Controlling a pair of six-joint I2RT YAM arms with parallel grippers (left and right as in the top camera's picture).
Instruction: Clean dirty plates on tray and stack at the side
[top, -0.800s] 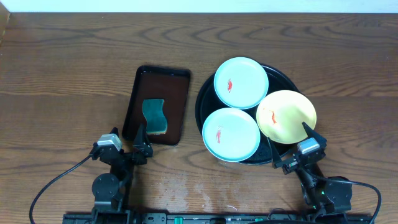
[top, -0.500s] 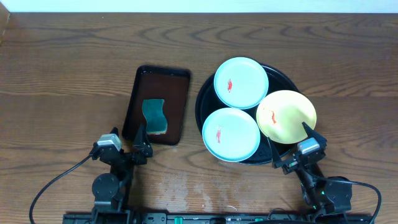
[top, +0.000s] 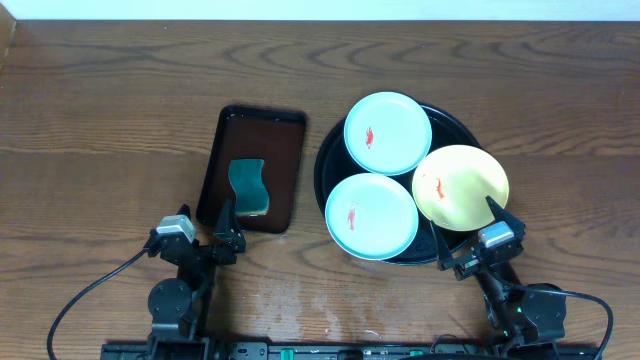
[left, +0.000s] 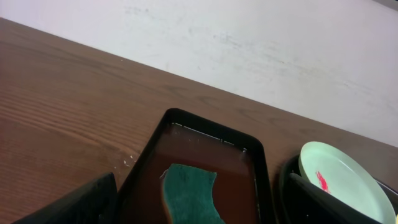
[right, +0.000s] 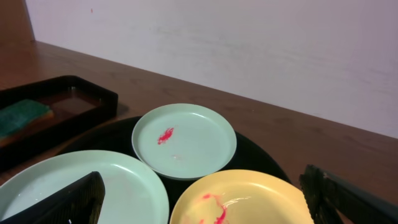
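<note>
Three small plates crowd the round black tray, which sits right of centre on the wooden table. The far mint-blue plate lies at the tray's far side. The near mint-blue plate lies at its near left, with its rim reaching out over the tray's edge. The pale yellow plate lies at the right, also overhanging the rim. The three rims meet or nearly meet in the middle, and whether they overlap cannot be told. Each plate carries a small red smear near its centre.

The right gripper hovers at the tray's near right edge, just over the yellow plate's near rim. Its claw is spread wide and has hold of nothing.

Just left of the black tray, not touching it, lies a dark brown rectangular tray. A green sponge rests in its near half, on a surface that looks wet. The left gripper stands at this tray's near left corner, pointed at the sponge. Its fingers are wide apart and empty.

Black cables trail from both arms along the table's near edge. A pale wall runs behind the far edge.
</note>
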